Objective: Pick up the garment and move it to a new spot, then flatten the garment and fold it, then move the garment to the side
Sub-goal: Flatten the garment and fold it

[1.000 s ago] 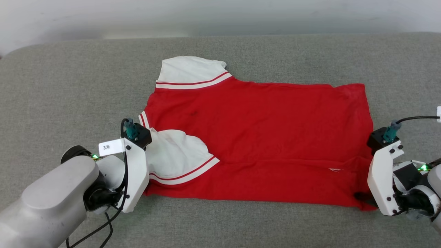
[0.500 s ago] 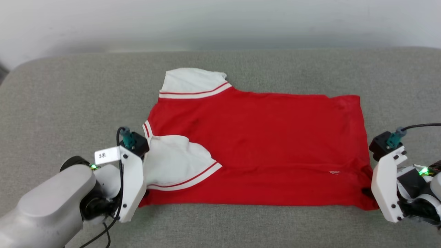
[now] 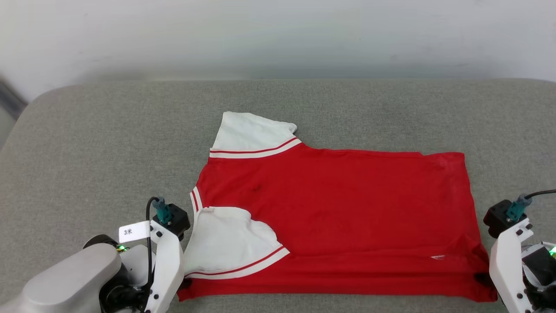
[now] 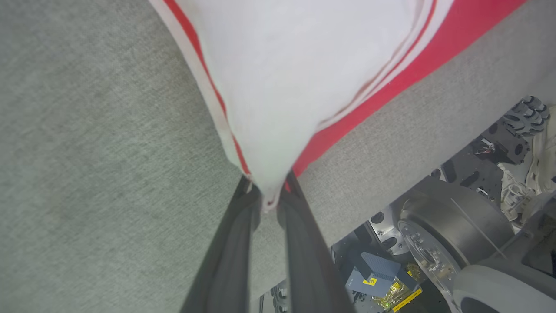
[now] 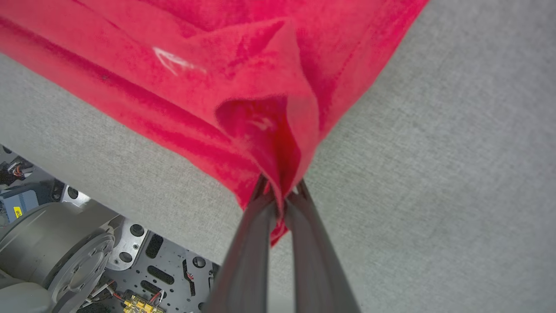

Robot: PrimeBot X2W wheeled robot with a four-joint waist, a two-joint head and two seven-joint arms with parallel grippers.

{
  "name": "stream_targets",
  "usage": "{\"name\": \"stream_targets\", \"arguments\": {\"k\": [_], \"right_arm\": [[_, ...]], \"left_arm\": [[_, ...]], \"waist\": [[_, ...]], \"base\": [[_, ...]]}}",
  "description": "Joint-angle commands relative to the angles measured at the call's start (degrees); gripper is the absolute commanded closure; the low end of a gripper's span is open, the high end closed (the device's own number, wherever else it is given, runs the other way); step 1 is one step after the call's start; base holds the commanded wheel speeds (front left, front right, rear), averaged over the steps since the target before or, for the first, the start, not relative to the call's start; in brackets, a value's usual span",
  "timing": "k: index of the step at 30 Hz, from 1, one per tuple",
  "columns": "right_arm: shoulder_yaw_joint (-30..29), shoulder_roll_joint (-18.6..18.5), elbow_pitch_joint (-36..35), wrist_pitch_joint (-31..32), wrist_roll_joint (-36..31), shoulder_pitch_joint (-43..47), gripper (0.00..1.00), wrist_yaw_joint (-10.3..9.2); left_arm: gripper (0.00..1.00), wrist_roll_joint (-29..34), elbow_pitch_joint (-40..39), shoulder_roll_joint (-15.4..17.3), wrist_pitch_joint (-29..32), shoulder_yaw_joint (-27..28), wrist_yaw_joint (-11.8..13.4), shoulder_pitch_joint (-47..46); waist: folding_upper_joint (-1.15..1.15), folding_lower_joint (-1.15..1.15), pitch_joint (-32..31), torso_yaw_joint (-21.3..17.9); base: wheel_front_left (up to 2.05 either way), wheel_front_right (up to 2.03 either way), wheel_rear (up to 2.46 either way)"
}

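the left gripper (image 4: pixel 269 191) pinches the near white sleeve tip, the right gripper (image 5: pixel 280 191) clamps the bunched near-right hem corner. the garment (image 3: pixel 339 208) lies spread on the grey cushion (image 3: pixel 108 152). such thin bites may slip under tension, crumpling it.

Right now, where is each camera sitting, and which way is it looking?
Head view: on the robot's head, facing forward and down at the garment on the grey surface; left arm and right arm show at the bottom corners.
Left wrist view: on the left wrist, looking along the left gripper, shut on the white sleeve.
Right wrist view: on the right wrist, looking along the right gripper, shut on a red corner.
Both wrist views share the garment, the surface's edge and the robot's base.
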Motion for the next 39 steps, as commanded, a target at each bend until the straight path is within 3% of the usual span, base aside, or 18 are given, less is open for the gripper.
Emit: {"name": "stream_targets", "arguments": {"k": [1, 4, 5, 6, 7, 12, 18, 24, 32, 39], "right_arm": [[0.0, -0.27, 0.3, -0.05, -0.53, 0.63, 1.0, -0.05], [-0.15, 1.0, 1.34, -0.79, -1.41, 0.99, 1.0, -0.05], [-0.47, 1.47, 1.63, -1.49, -1.64, 0.97, 0.66, -0.04], [-0.69, 1.9, 1.94, -2.06, -1.98, 0.95, 0.04, -0.04], [-0.79, 2.3, 2.23, -2.49, -2.08, 1.02, 0.0, -0.04], [-2.66, 3.02, 0.68, -7.62, -2.66, 1.24, 0.0, -0.03], [-7.74, 4.91, -1.49, -20.49, -5.01, 2.08, 0.0, -0.03], [-15.58, 8.81, -2.92, -32.85, -10.15, 3.71, 0.0, -0.04], [-30.16, 17.87, -8.99, -41.58, -22.2, 9.42, 0.0, -0.03], [-39.32, 27.64, -19.93, -41.31, -31.34, 15.88, 0.0, -0.03]], "left_arm": [[1.0, -0.14, 0.47, 0.08, -0.38, 0.02, 0.33, 0.73], [1.0, 0.73, 1.64, -0.71, -1.16, -0.35, 0.6, 1.25], [0.98, 0.69, 2.11, -1.16, -1.72, -0.13, 0.96, 1.24], [0.0, 0.83, 2.34, -1.46, -2.27, 0.06, 1.16, 1.18], [0.0, 0.93, 2.72, -1.67, -2.84, 0.23, 1.12, 1.14], [0.0, 2.04, 2.43, -0.41, -4.39, 0.79, 0.95, -0.37], [0.0, 2.19, 0.83, 1.15, -9.64, 4.11, 1.8, -1.95], [0.0, 5.55, 1.01, 0.38, -18.22, 7.73, 4.17, -4.88], [0.0, 8.5, 4.95, -1.47, -21.55, 10.85, 5.57, -12.47], [0.0, 7.9, 9.25, -3.25, -14.25, 12.31, 4.8, -22.72]], "waist": [[0.0, 0.0, 0.37, -0.08], [0.0, 0.0, 1.24, -0.26], [0.0, 0.0, 1.42, -0.26], [0.0, 0.0, 1.55, -0.27], [0.0, 0.0, 1.62, -0.27], [0.0, 0.0, 0.51, -0.21], [0.0, 0.0, -1.4, -0.61], [0.0, 0.0, -0.99, -1.91], [0.0, 0.0, 2.61, -4.93], [0.0, 0.0, 8.1, -7.67]], "base": [[0.0, 0.0, 0.0], [0.0, 0.0, 0.0], [0.0, 0.0, 0.0], [0.0, 0.0, 0.0], [0.0, 0.0, 0.0], [0.0, 0.0, 0.0], [0.0, 0.0, 0.0], [0.0, 0.0, 0.0], [0.0, 0.0, 0.0], [0.0, 0.0, 0.0]]}}
